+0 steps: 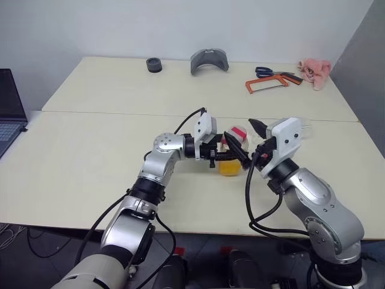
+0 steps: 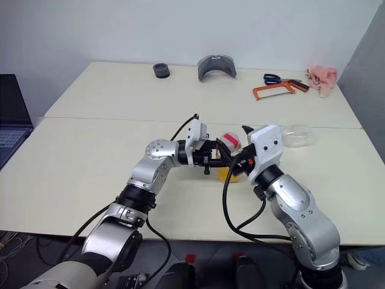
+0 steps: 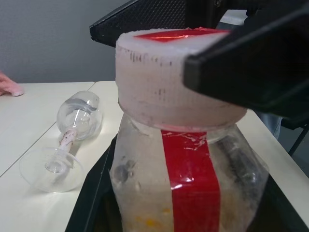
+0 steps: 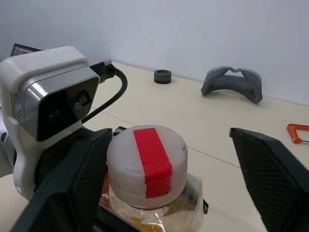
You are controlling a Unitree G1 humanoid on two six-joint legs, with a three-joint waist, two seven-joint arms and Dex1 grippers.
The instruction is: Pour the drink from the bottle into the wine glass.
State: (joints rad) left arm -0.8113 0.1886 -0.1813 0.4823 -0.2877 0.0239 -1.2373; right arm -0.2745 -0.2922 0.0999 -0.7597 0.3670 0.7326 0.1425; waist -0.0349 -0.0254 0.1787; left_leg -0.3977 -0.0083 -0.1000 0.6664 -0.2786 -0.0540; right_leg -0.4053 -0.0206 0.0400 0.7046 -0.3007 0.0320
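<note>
Bottle first: I see a small clear plastic bottle with a squarish body standing upright near the middle of the pale cream table. It has a red label strip running down its side. Its fat white cap has a red stripe across the top. The plastic looks crinkly and a bit cloudy. Bright orange-yellow drink sits low in the bottle.

My left gripper is clenched around the body of the bottle, one black finger on each side. It reaches in level from the left.

My right gripper is spread wide. One black finger is just beside the cap, maybe touching it. The other black finger is well apart from the cap. It is grasping nothing.

The clear stemmed wine glass is lying on its side on the table, to the right of the bottle and past my right gripper. Its round foot points one way and its round bowl the other. I see no drink in it.

Far back on the table I see a small black ring, a curved grey plastic piece, an orange hacksaw, blue-handled scissors and a pink cloth. A dark laptop sits at the left edge.
</note>
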